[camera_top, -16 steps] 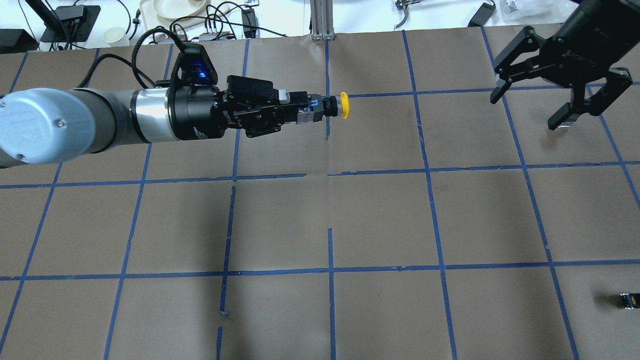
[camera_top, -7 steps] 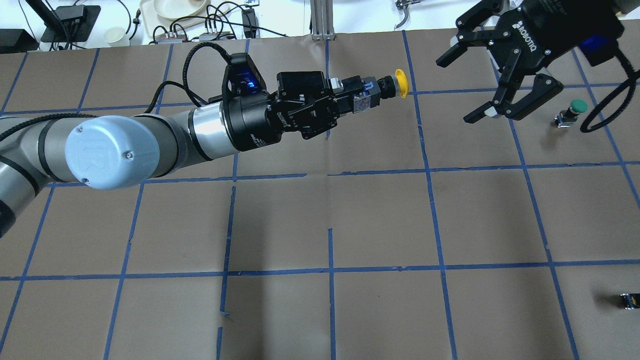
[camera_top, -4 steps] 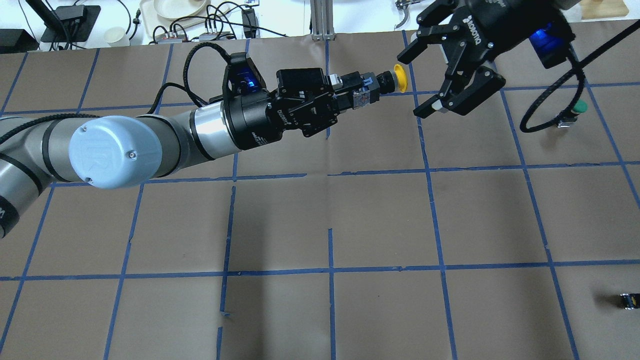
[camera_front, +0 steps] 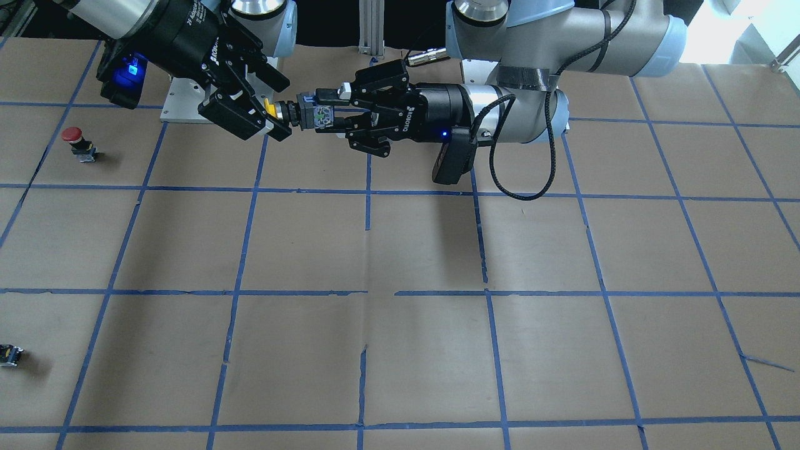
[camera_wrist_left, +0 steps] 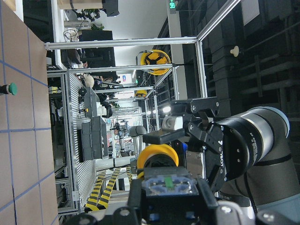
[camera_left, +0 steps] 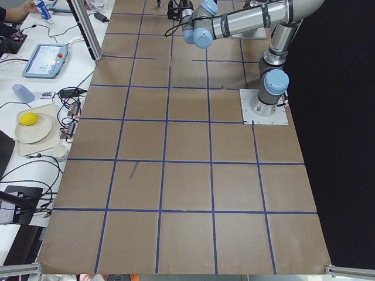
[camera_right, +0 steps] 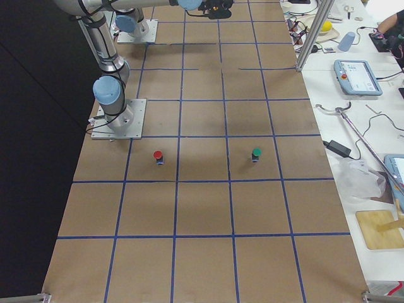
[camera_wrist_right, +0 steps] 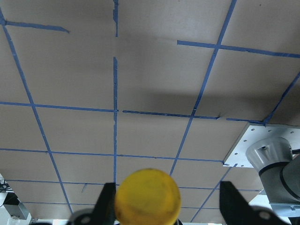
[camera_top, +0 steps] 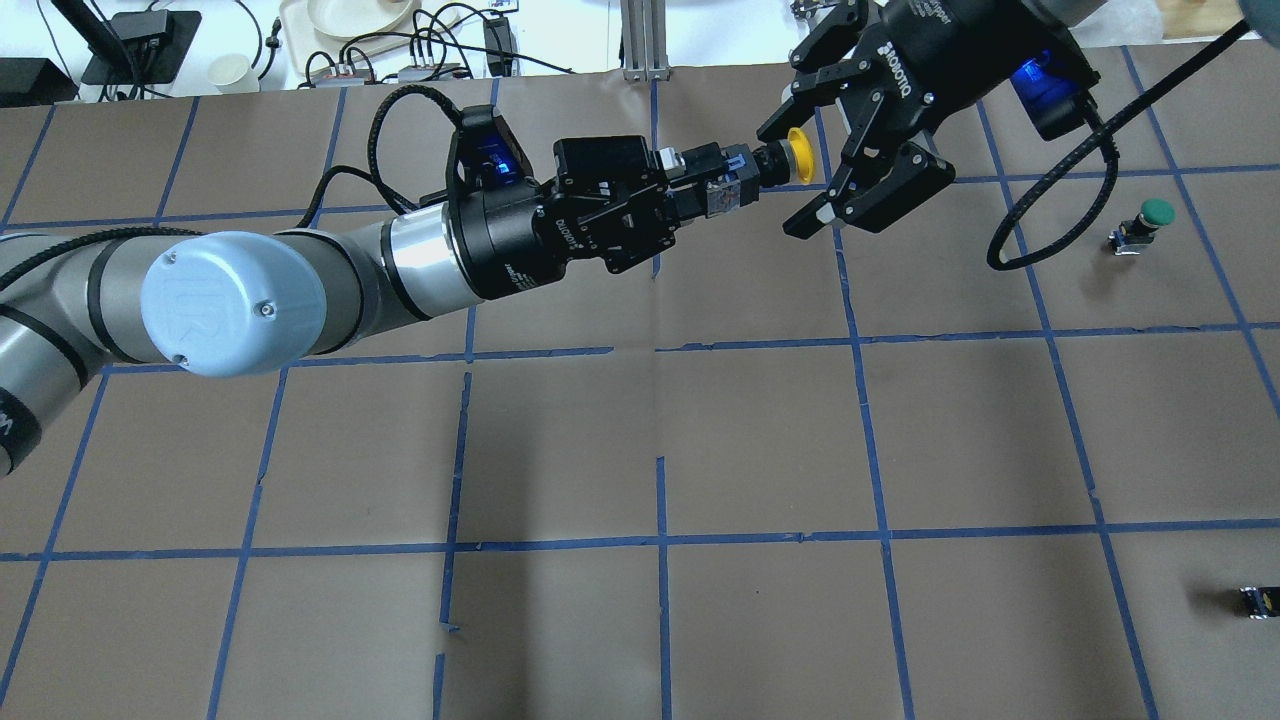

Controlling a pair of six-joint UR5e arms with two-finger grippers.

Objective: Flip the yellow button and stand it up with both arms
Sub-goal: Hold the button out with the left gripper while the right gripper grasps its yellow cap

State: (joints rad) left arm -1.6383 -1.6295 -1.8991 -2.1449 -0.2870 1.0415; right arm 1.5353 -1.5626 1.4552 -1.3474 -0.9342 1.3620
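My left gripper point(camera_top: 712, 187) is shut on the grey-and-black body of the yellow button point(camera_top: 798, 157) and holds it level in the air, cap pointing away from it. My right gripper point(camera_top: 783, 178) is open, with one finger on each side of the yellow cap and not touching it. The front-facing view shows the same: the cap point(camera_front: 270, 108) lies between the right gripper's point(camera_front: 278, 107) spread fingers, and the left gripper point(camera_front: 325, 116) holds the body. The right wrist view shows the cap point(camera_wrist_right: 147, 196) centred between its fingers. The left wrist view shows the button point(camera_wrist_left: 158, 158) with the right gripper behind it.
A green-capped button point(camera_top: 1148, 216) stands on the brown paper at the far right. A red-capped button point(camera_front: 75, 139) stands near the right arm's side. Cables and clutter lie beyond the far edge.
My right gripper has swung left and closed the gap, from well to the right of the button to straddling its cap, still open. My left gripper holds the button almost still.
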